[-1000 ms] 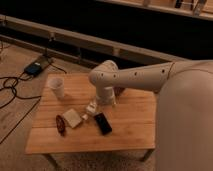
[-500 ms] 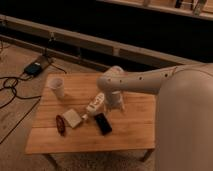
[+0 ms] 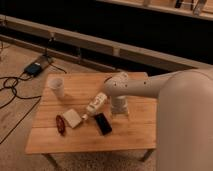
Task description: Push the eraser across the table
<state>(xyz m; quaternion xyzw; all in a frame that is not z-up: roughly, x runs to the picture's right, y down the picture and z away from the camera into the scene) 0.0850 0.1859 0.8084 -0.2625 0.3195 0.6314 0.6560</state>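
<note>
The gripper (image 3: pixel 118 111) (grip unclear) hangs beside the eraser (image 3: pixel 103 123) over the middle of the table (image 3: pixel 136 134).

The light wooden plank table (image 3: pixel 132 136) carries six things, all but a dark one mostly hidden behind the arm to the camera's left of the gripper (image 3: pixel 119 112), which hangs low over the middle of the top. Nearest it lie the black eraser (image 3: pixel 103 123) and a tipped white bottle (image 3: pixel 96 104). Farther off are a white square block (image 3: pixel 72 117), a dark red oval thing (image 3: pixel 60 124) and a white cup (image 3: pixel 56 87).
</note>
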